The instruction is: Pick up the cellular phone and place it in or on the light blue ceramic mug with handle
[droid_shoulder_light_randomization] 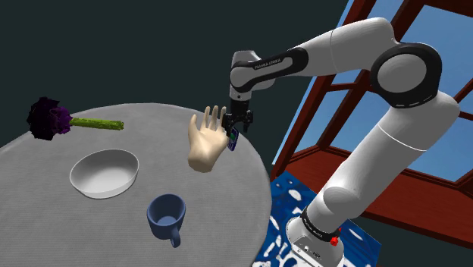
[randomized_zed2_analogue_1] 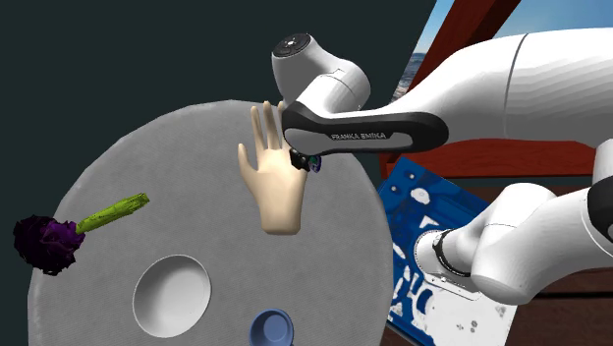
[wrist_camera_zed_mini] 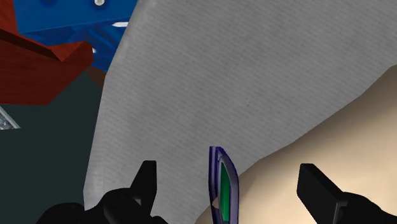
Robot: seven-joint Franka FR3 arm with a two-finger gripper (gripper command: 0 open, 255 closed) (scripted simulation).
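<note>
The beige hand model (droid_shoulder_light_randomization: 206,144) stands just beside my gripper (droid_shoulder_light_randomization: 235,136), blocking that side. Away from the hand model, toward the edge of the table (droid_shoulder_light_randomization: 242,182), I have open room. From the hand model to the blue mug (droid_shoulder_light_randomization: 167,216) the surface lies bare; the white bowl (droid_shoulder_light_randomization: 104,173) sits aside, well apart.

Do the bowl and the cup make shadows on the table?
Shoulder view: no dark shadow beside the bowl or the cup, only soft shading inside them; second exterior view: none beside the hand; wrist view: none around the phone either.
</note>
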